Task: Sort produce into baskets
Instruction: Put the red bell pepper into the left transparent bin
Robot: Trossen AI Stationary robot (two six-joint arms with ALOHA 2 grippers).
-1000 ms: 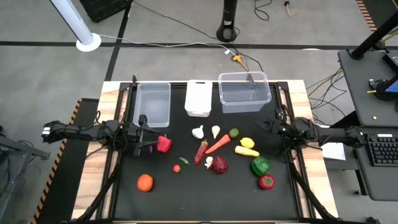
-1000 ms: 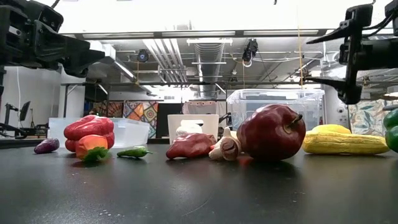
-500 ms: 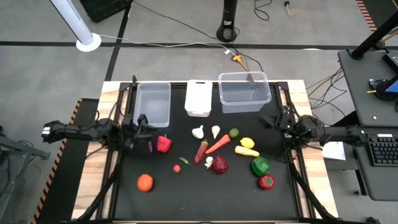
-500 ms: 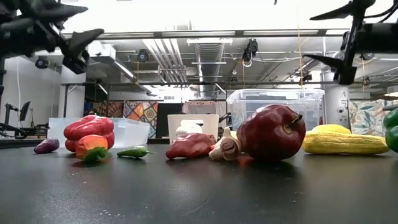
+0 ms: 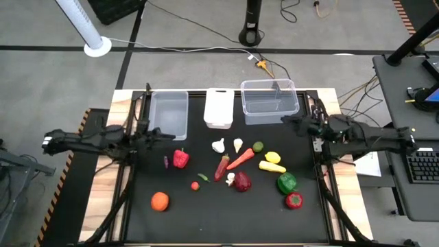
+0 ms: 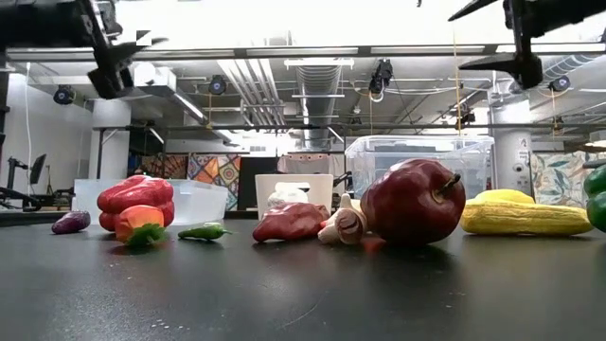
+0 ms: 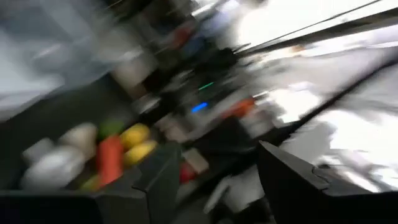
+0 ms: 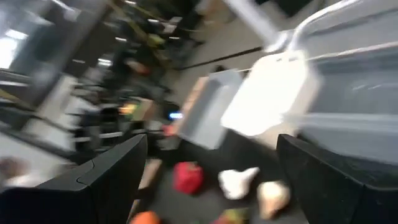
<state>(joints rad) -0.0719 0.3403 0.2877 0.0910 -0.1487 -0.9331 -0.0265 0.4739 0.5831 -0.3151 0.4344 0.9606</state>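
The produce lies loose on the black mat: a red pepper (image 5: 180,158), an orange (image 5: 160,200), white garlic (image 5: 218,145), a carrot (image 5: 240,160), a lemon (image 5: 273,158), a green pepper (image 5: 287,182) and several more. Three bins stand at the far edge: a clear tub (image 5: 169,114), a white tub (image 5: 219,108) and a wider clear tub (image 5: 269,101). My left gripper (image 5: 164,135) is open and empty, above the mat just near of the left clear tub. My right gripper (image 5: 287,121) is open and empty, above the mat by the wide tub's near right corner.
A small purple piece (image 5: 165,162) lies beside the red pepper. A dark red round fruit (image 6: 412,202) stands close to the low camera. Bare mat lies along the near edge and in the near left corner. Wooden table edges flank the mat on both sides.
My left gripper has risen from beside the red pepper and moved toward the far edge, tipping from pointing down to about level. My right gripper has risen and moved toward the far edge, nearer the wide clear tub. The produce has not moved.
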